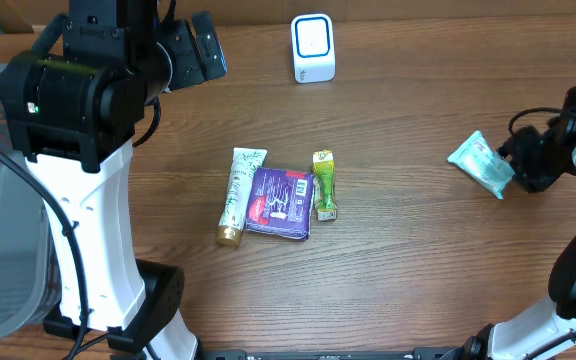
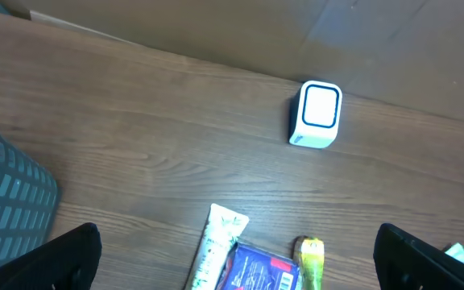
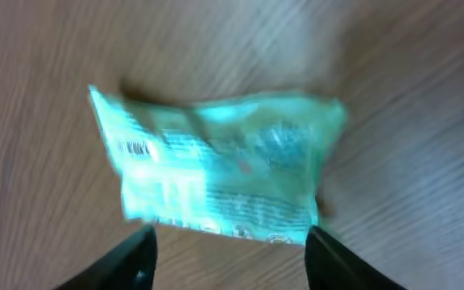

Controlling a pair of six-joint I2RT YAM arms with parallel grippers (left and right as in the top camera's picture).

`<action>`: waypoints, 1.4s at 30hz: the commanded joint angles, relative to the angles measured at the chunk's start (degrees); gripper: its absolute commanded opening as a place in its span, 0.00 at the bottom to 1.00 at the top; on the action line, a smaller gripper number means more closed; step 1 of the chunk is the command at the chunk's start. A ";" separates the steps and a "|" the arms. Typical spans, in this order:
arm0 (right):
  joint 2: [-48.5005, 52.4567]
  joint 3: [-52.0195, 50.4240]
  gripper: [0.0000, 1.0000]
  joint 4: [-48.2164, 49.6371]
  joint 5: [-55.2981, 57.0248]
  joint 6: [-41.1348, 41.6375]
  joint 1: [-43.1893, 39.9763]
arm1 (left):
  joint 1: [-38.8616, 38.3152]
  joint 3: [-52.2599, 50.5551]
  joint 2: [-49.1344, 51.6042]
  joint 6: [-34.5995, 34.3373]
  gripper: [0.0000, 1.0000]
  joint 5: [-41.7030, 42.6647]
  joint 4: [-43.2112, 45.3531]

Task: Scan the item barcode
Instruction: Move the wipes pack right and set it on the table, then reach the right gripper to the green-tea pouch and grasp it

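Clerk: Entry one, the thing to be scanned?
Keeper: Teal packet, one, crinkled, lying toward the right edge of the surface. The barcode is on the face turned to the right wrist camera, near one corner. The print is blurred.

Clerk: Right arm?
Keeper: Right fingers, just beside the packet on its right-edge side. They are parted and pinch nothing. The packet's nearest edge lies at the tips and is wider than the gap. I cannot tell whether it touches them.

Clerk: Left arm?
Keeper: Left fingers, raised over the far left part of the surface, spread wide, holding nothing.

Clerk: Reader?
Keeper: Scanner, one, white with a blue-rimmed window, upright near the middle of the far edge and well apart from the packet.

Clerk: Other stock?
Keeper: Three pieces side by side at the middle of the surface:
- Cream tube, gold cap toward the near edge.
- Purple packet, between the other two.
- Green sachet.

All three lie well apart from the teal packet and nearer the near edge than the scanner. They are to one side of the stretch between those two.

Clerk: Surroundings?
Keeper: Grey slotted bin at the left edge, and a cardboard panel behind the far edge.
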 commanded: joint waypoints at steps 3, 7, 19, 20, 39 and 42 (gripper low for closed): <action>-1.90 8.24 0.60 -5.84 -5.33 -8.74 3.15 | 0.31 -0.20 0.28 -0.42 1.00 -0.79 0.04; -2.69 13.42 0.64 -8.81 -9.35 -17.55 9.90 | 0.31 -0.20 0.28 -0.44 1.00 -0.79 0.04; -2.14 14.53 0.14 -3.37 -5.55 -13.44 34.95 | 0.31 -0.20 0.28 -0.42 1.00 -0.79 0.04; -2.14 14.53 0.14 -3.34 -3.96 -11.89 36.79 | 0.31 -0.20 0.28 -0.42 1.00 -0.79 0.04; -1.77 3.67 0.04 2.47 -7.93 -9.49 50.82 | 0.20 -0.20 0.28 -0.42 1.00 -0.79 0.04; -1.77 1.51 0.04 4.09 -10.64 -9.49 50.82 | 0.22 -0.20 0.28 -0.42 1.00 -0.79 0.04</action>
